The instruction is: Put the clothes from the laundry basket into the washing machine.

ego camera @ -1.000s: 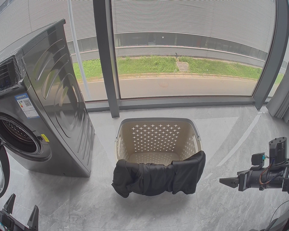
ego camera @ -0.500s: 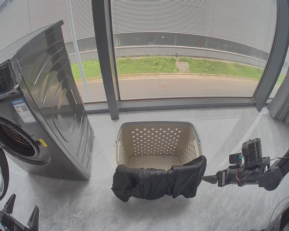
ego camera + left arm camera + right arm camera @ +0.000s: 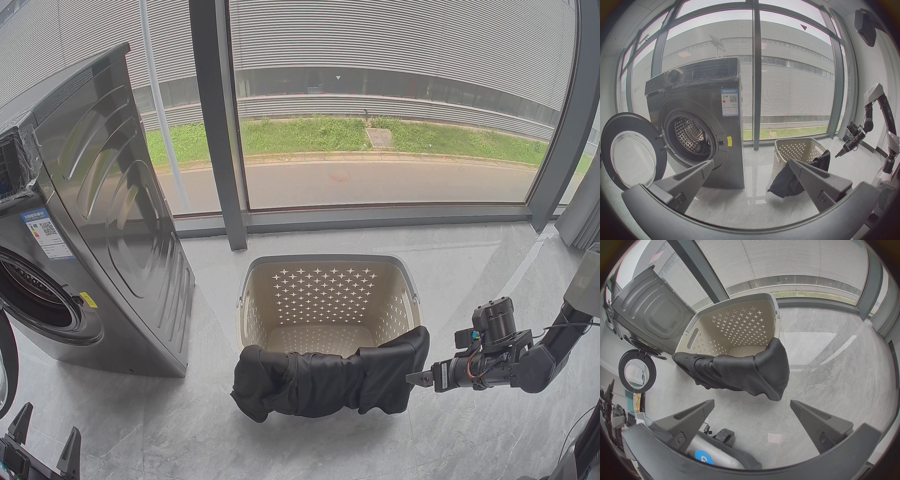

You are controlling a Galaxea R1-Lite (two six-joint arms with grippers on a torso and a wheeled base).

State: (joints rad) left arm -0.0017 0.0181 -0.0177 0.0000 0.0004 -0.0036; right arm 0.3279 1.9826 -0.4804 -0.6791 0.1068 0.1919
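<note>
Hovering just beside the black garment (image 3: 325, 381) draped over the laundry basket's (image 3: 325, 257) near rim, the right pincer (image 3: 414, 379) is spread wide and empty. The left pincer (image 3: 51, 419) hangs low, likewise released. The open-doored washing machine (image 3: 119, 206) carries a label (image 3: 42, 232) whose print is illegible. The floor (image 3: 487, 275) is grey marbled tile, and tall windows (image 3: 387, 125) stand behind.

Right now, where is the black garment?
In the head view, the black garment hangs over the near rim of the basket, just left of the right gripper.

Blk garment (image 3: 325, 381) draped over cream basket (image 3: 325, 294) rim, washer (image 3: 125, 219) door open.
</note>
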